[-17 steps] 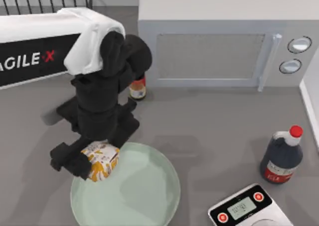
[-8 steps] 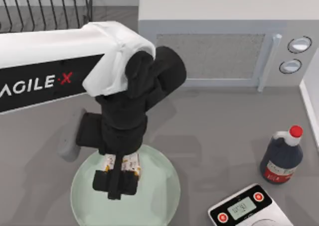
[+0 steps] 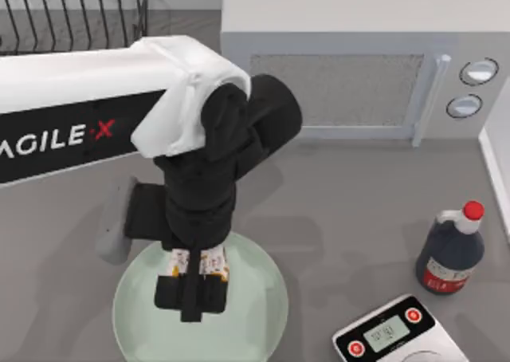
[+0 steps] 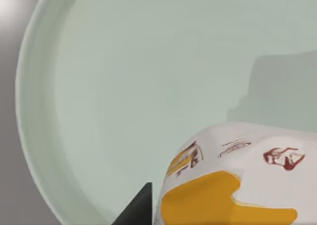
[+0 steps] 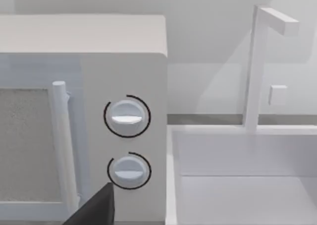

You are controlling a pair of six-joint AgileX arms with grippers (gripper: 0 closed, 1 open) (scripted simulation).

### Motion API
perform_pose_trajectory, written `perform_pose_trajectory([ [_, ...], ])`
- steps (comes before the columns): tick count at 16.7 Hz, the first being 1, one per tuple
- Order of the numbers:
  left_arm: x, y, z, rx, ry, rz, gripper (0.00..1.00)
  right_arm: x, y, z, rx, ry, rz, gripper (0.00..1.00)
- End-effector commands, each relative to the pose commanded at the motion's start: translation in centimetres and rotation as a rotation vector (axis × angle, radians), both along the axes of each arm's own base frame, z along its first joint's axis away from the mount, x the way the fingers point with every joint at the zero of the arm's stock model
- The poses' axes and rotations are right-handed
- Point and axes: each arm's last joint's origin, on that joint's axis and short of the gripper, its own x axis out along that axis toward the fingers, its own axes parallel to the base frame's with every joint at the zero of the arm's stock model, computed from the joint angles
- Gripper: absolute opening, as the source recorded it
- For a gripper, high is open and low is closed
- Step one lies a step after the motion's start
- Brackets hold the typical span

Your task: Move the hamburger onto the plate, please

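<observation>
Paper-wrapped hamburger [image 3: 200, 261], half hidden by left jaws [image 3: 192, 289], above plate [image 3: 255, 314].

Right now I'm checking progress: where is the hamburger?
In the top view the hamburger sits low on the left, over the plate, gripped by the left gripper.

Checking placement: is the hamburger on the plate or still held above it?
Cannot tell. The left gripper holds the hamburger over the plate; contact with the plate isn't visible.
</observation>
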Motion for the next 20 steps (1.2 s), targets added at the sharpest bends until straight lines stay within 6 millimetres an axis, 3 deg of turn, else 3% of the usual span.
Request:
perform_pose_trajectory([
  [3,-0.1,0.0,-1.0,-0.001,-0.004,-0.005,0.00,0.0,0.0,0.0,0.000,0.000,0.000,1.00],
  [8,-0.3,0.3,-4.3,-0.002,-0.004,-0.002,0.00,0.0,0.0,0.0,0.000,0.000,0.000,1.00],
  [12,-0.3,0.3,-4.4,-0.002,-0.003,-0.002,0.00,0.0,0.0,0.0,0.000,0.000,0.000,1.00],
  [20,-0.3,0.3,-4.4,-0.002,-0.003,-0.002,0.60,0.0,0.0,0.0,0.000,0.000,0.000,1.00],
])
